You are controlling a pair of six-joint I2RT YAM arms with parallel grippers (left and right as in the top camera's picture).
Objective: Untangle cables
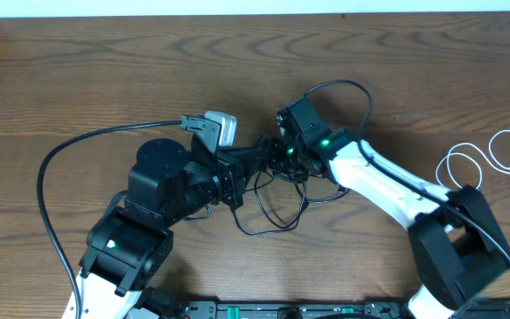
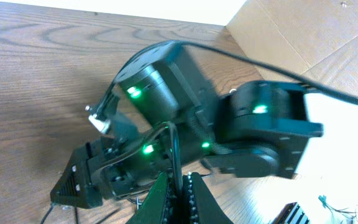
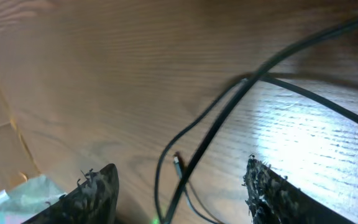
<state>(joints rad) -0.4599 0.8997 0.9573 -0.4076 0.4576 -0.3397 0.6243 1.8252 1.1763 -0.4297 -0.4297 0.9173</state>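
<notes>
Black cable (image 3: 219, 121) amid right gripper's (image 3: 179, 177) jaws

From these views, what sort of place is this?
Likely a robotics lab bench: wooden table, left arm and right arm at it, cardboard panel alongside.
</notes>
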